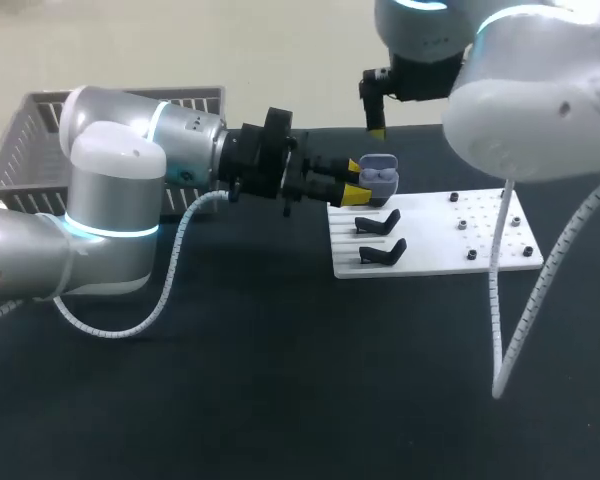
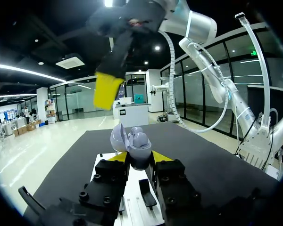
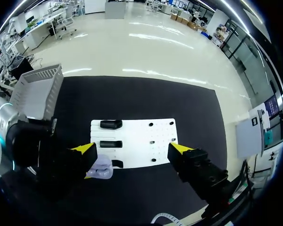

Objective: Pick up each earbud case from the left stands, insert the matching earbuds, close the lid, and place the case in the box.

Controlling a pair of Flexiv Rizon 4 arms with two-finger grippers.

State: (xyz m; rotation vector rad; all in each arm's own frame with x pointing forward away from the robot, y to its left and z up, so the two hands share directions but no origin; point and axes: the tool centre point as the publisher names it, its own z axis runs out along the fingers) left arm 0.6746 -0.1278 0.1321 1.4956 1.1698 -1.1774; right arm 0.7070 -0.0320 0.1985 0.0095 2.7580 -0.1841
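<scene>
Lavender case (image 1: 378,180), lid up, is clenched in the left claw (image 1: 357,180) over the far left corner of the white board (image 1: 430,245). The lid isn't closed yet and boxing is to come: the grey box (image 1: 40,130) waits at the tabletop's far left corner. The right claw (image 3: 132,150) hangs above, spread wide, holding nothing.

Lavender-grey earbud case (image 1: 378,179); white board (image 1: 432,238); black stands (image 1: 379,222); grey box (image 1: 25,150); black table (image 1: 280,380).
</scene>
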